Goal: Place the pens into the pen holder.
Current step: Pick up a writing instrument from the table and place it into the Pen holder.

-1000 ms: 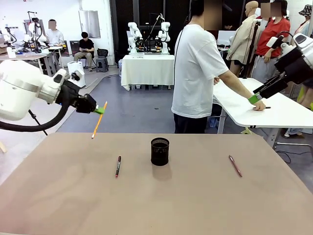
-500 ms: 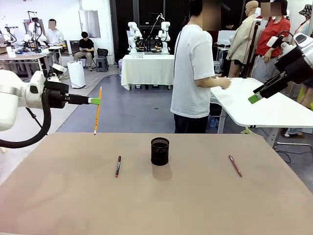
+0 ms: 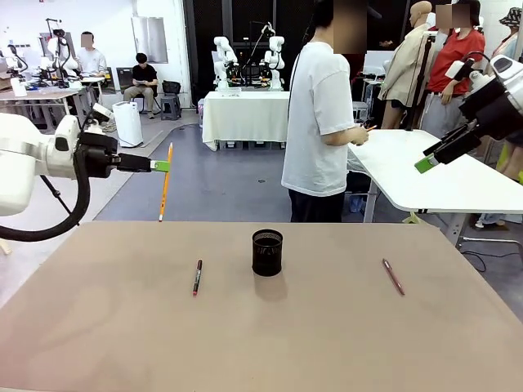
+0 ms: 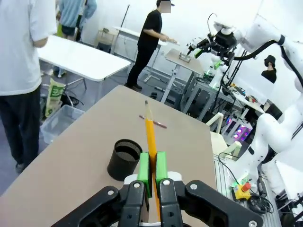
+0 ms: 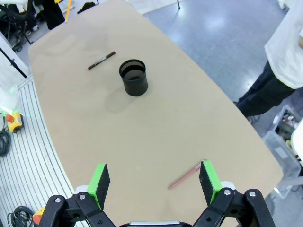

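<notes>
- Left gripper (image 3: 161,166) pinches the orange-yellow pencil (image 3: 165,186), near upright, far left.
- Right gripper (image 5: 154,177) spread, high at right.
- Left dark red pen (image 3: 197,277) and right dark red pen (image 3: 393,276) flank the pen holder (image 3: 267,251).

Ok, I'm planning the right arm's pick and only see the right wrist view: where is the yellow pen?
Observer: The left gripper is shut on the yellow pencil, holding it nearly upright in the air.
Operator: Over the pen holder?
Observer: No. In the front view it hangs at the far left edge of the table, well left of the pen holder.
Operator: Anyone reaching in?
Observer: No. A person stands beyond the far edge, turned toward a white side table.
</notes>
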Robot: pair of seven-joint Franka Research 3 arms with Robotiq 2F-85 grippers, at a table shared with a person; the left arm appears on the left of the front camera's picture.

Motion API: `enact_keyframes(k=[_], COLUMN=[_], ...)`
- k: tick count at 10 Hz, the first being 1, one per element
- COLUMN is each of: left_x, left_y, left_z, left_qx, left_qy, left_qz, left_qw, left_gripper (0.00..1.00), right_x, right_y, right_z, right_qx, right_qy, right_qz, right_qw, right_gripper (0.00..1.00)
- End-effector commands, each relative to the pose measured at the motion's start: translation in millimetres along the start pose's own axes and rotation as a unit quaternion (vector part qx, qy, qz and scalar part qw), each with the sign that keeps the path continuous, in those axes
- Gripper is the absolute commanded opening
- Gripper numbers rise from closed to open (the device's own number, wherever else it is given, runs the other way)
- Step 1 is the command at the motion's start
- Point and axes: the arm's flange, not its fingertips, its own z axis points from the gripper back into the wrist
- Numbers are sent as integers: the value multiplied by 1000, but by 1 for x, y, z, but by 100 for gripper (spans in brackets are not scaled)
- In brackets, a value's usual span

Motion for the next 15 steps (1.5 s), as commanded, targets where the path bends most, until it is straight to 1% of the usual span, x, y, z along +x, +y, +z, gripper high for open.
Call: enact_keyframes(k=[1, 3, 4, 5, 7, 9, 10, 11, 12, 13, 15], left_x=[-9, -9, -5, 0, 4, 0, -2, -8, -14, -19, -25], left_y=[1, 5, 6, 4, 8, 15, 21, 25, 37, 39, 43], left_z=[-17, -47, -59, -72, -109, -145, -160, -177, -194, -209, -226], left_qx=[-36, -76, -97, -141, -169, -205, -225, -223, -224, -241, -256], left_qy=[-51, -55, -56, -68, -70, -67, -70, -81, -91, -89, -96], left_qz=[-50, -86, -90, -93, -162, -187, -208, -230, -265, -280, -264], left_qw=[997, 992, 990, 983, 970, 959, 949, 944, 933, 925, 925], left_gripper=[0, 0, 0, 0, 0, 0, 0, 0, 0, 0, 0], right_x=[0, 0, 0, 0, 0, 0, 0, 0, 0, 0, 0], right_y=[0, 0, 0, 0, 0, 0, 0, 0, 0, 0, 0], right_z=[0, 0, 0, 0, 0, 0, 0, 0, 0, 0, 0], right_qx=[1, 1, 1, 1, 1, 1, 1, 1, 1, 1, 1], right_qy=[-1, -1, -1, -1, -1, -1, -1, -1, -1, -1, -1], right_qz=[0, 0, 0, 0, 0, 0, 0, 0, 0, 0, 0], right_qw=[1000, 1000, 1000, 1000, 1000, 1000, 1000, 1000, 1000, 1000, 1000], right_gripper=[100, 100, 100, 100, 100, 100, 100, 100, 100, 100, 100])
